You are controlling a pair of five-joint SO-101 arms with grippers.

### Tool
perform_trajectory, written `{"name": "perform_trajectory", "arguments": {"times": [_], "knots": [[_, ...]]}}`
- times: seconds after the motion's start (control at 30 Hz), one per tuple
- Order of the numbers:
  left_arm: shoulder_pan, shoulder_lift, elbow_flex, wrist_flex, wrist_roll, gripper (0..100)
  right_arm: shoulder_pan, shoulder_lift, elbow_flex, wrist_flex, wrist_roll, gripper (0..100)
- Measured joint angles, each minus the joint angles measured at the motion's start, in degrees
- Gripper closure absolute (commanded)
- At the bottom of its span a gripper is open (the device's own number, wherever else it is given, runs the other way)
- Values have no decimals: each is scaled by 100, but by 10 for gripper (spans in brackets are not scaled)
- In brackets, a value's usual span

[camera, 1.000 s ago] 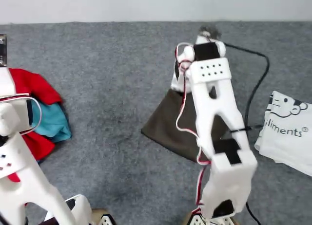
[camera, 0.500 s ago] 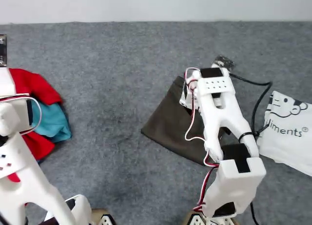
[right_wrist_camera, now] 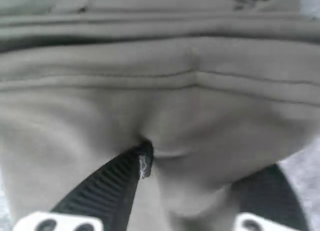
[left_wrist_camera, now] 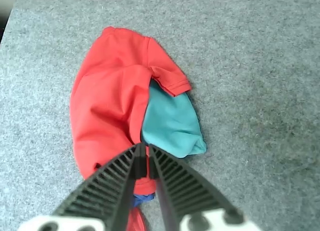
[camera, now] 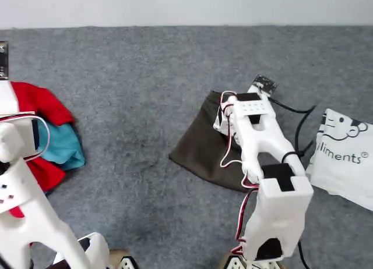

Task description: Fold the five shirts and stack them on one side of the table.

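Note:
A brown shirt (camera: 198, 149) lies folded in the middle of the grey table. My right gripper (camera: 224, 114) is down on it. In the right wrist view the brown shirt (right_wrist_camera: 165, 86) is very close, and the right gripper (right_wrist_camera: 185, 161) presses into it, fingers apart, cloth bulging between them. A red shirt (camera: 41, 103) and a teal shirt (camera: 64, 147) lie heaped at the left. My left gripper (left_wrist_camera: 143, 163) hangs shut and empty above the red shirt (left_wrist_camera: 107, 106) and teal shirt (left_wrist_camera: 172, 123). A white printed shirt (camera: 344, 158) lies folded at the right.
The left arm (camera: 17, 187) stands at the near left corner. A black cable (camera: 306, 112) loops between the right arm and the white shirt. A bit of blue cloth (left_wrist_camera: 142, 198) peeks from under the red shirt. Bare table (camera: 128, 77) stretches between the heap and the brown shirt.
The right arm has drawn back from the far side of the table and come down onto the brown shirt. The left arm has kept still.

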State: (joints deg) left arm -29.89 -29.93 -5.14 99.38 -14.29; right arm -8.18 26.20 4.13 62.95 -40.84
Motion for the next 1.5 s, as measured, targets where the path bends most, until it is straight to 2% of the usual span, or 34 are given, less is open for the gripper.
{"name": "perform_trajectory", "arguments": {"times": [0.07,0.13,0.37,0.57,0.83,1.03,1.23,1.5], "knots": [[0,0,0,0,0,985,123,35,-26,44,114,965],[0,0,0,0,0,985,273,35,-70,141,360,988],[0,0,0,0,0,985,448,-202,-334,774,1829,990],[0,0,0,0,0,985,800,-1292,-334,1591,3051,990],[0,0,0,0,0,985,1767,-2822,-334,2312,4466,991],[0,0,0,0,0,985,2558,-3490,-334,2286,5292,991],[0,0,0,0,0,985,3446,-3560,-325,1662,5837,991],[0,0,0,0,0,985,4193,-2796,-325,677,6585,991]]}}
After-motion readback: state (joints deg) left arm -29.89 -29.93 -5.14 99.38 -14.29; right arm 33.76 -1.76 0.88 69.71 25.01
